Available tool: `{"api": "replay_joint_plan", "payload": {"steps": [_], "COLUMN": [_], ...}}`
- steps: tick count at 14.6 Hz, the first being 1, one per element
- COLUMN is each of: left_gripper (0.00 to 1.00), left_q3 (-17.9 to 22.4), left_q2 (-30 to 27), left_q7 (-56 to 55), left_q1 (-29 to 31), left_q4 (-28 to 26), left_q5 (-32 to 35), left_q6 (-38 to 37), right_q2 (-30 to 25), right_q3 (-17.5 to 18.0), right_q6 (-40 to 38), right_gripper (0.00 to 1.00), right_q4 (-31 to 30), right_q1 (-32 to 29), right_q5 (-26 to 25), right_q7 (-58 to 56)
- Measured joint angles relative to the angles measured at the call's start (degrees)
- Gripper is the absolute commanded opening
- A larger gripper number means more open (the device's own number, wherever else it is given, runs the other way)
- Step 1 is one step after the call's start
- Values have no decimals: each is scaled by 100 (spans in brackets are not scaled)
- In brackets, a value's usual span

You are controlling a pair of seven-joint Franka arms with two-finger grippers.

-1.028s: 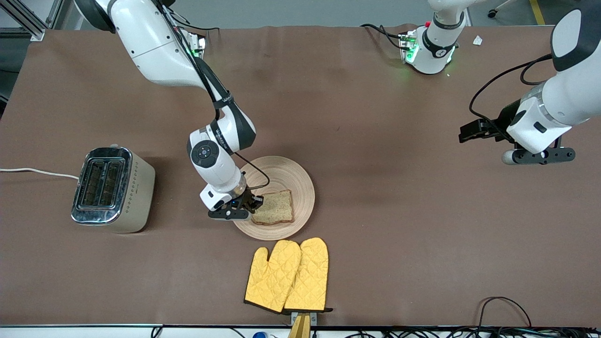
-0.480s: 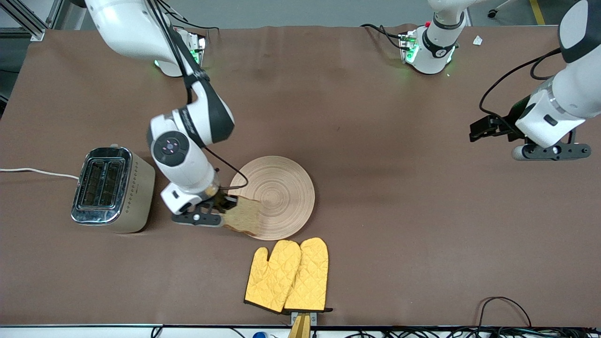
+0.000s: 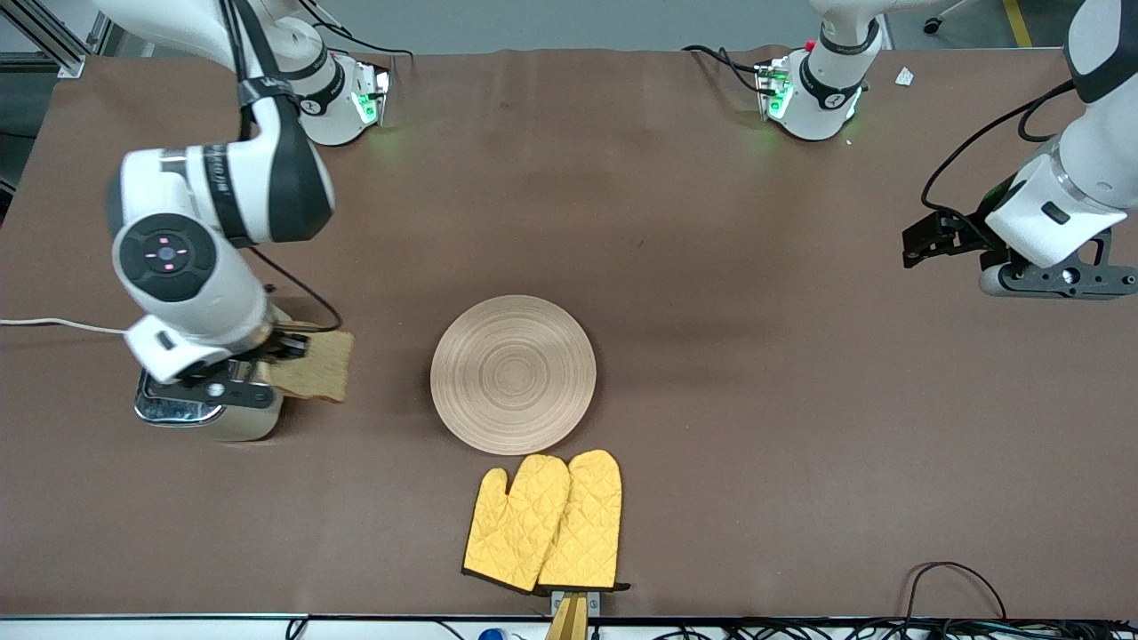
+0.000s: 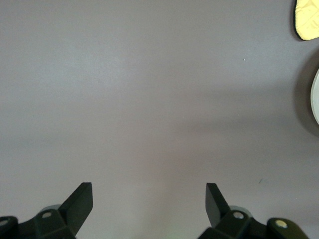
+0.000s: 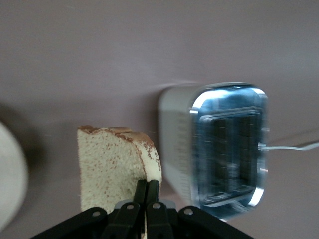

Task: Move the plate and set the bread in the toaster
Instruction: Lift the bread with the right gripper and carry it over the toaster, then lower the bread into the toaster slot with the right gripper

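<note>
The bread (image 3: 313,366), a speckled slice with a dark crust, hangs in the air with my right gripper (image 3: 284,348) shut on its edge. It is beside and just above the toaster (image 3: 218,418), whose chrome top is mostly hidden under the right wrist. The right wrist view shows the bread (image 5: 112,164) pinched in the right gripper (image 5: 148,186), with the toaster's two slots (image 5: 227,149) beside it. The plate (image 3: 513,373) lies bare at mid-table. My left gripper (image 3: 1058,283) waits open over the table at the left arm's end; the left gripper (image 4: 149,191) holds nothing.
A pair of yellow oven mitts (image 3: 544,520) lies just nearer the camera than the plate. The toaster's white cord (image 3: 53,324) runs off the right arm's end of the table. Black cables (image 3: 956,578) lie at the front edge.
My right gripper lifted the bread off the plate and carried it across to the toaster. The plate stayed put. The left arm drifted slightly toward its end of the table.
</note>
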Motion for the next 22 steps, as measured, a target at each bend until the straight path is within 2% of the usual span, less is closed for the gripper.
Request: {"api": "replay_joint_plan", "payload": {"steps": [3, 5, 12, 22], "left_gripper": [100, 100, 100, 100], "left_q3": [407, 588, 676, 688], "left_q2": [-6, -13, -14, 6], "left_q7": [105, 115, 128, 128], "left_q1": [-400, -541, -600, -599], "left_q4": [40, 78, 170, 173], "left_q5": [0, 0, 0, 0], "left_q6": [-42, -43, -49, -55], "right_q2": [-111, -139, -117, -87], "right_q3": [-326, -428, -426, -425], "right_q6": [-405, -507, -222, 225], "right_gripper": [0, 0, 0, 0], "right_q4": [73, 56, -542, -925], "right_q1": [-24, -31, -6, 7], "right_q5": [-719, -978, -1864, -1971], "right_q7": [-720, -914, -965, -786]}}
